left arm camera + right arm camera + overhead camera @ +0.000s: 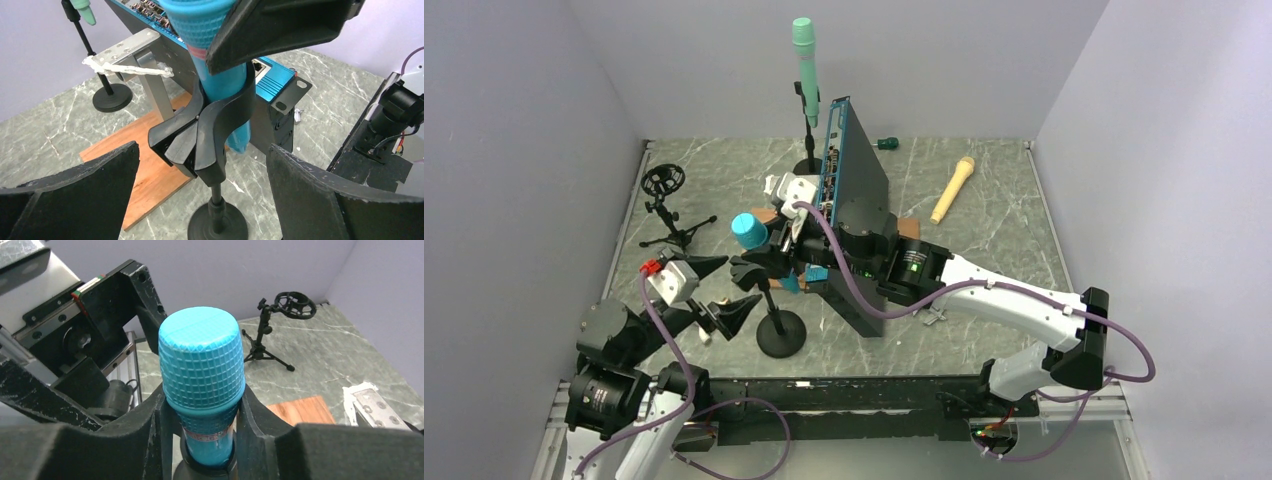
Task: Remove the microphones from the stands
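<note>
Black fingers of my right tool pinch the blue microphone just under its head, centre frame. It sits in the stand clip. My left tool gapes wide around that clip, lower frame, apart from it.

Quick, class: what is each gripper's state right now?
Left gripper: open, straddling the stand, holding nothing.
Right gripper: closed on the blue microphone.
</note>
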